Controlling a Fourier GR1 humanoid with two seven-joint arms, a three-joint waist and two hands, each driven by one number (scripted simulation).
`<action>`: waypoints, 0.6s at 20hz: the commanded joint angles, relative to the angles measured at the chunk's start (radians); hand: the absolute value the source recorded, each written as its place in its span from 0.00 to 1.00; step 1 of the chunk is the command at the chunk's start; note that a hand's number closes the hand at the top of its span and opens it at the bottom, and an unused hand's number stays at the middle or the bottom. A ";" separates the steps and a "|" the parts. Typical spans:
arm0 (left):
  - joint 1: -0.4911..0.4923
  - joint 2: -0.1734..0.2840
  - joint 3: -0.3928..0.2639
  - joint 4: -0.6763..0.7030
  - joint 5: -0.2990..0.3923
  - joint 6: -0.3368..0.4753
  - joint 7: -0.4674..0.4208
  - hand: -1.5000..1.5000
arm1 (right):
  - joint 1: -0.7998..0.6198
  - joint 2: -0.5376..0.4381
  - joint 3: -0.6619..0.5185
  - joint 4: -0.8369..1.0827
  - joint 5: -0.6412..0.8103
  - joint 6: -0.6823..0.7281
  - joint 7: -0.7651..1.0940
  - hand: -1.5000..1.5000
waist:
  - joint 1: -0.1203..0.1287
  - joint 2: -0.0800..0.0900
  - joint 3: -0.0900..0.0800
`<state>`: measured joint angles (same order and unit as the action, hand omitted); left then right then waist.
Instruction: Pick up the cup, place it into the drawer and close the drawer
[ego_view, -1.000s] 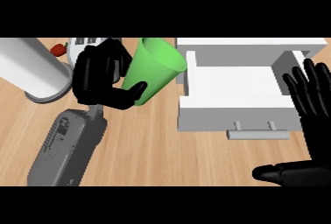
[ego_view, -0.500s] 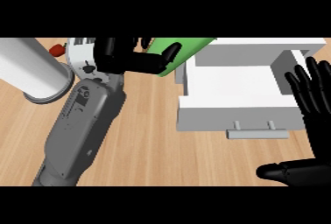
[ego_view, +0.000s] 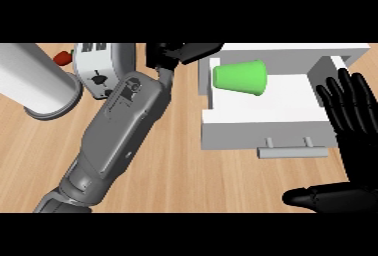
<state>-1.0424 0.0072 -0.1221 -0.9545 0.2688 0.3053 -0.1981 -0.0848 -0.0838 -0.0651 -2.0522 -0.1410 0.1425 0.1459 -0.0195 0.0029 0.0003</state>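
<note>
Bright, even light; soft shadows

A kitchen, judging by the fittings. Pale wood-grain worktop (ego_view: 184, 175) across the view. White toaster (ego_view: 103, 65) with dark slots and control marks at 11 o'clock, a small red item (ego_view: 63, 58) just beside it. Large white cylinder (ego_view: 33, 80) at 10 o'clock. White open drawer (ego_view: 258, 120) with bar handle (ego_view: 291, 151) at 2 o'clock, green cup (ego_view: 241, 77) lying inside.
</note>
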 joint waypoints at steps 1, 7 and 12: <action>-0.036 -0.007 -0.042 0.119 0.045 0.044 -0.075 1.00 | 0.009 -0.029 -0.031 -0.025 -0.041 0.025 0.023 0.00 | -0.005 0.001 0.000; -0.144 -0.007 -0.108 0.267 0.150 0.091 -0.100 1.00 | -0.006 0.015 0.019 -0.035 0.017 -0.022 0.022 0.00 | -0.014 0.003 0.000; -0.177 -0.007 -0.188 0.393 0.234 0.094 -0.139 1.00 | 0.012 -0.008 0.004 0.003 -0.003 0.030 -0.031 0.00 | -0.033 0.008 0.001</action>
<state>-1.2085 0.0005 -0.2562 -0.6443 0.4449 0.3987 -0.3033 -0.0888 -0.0893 -0.0659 -2.0586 -0.1495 0.1539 0.1455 -0.0438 0.0082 0.0006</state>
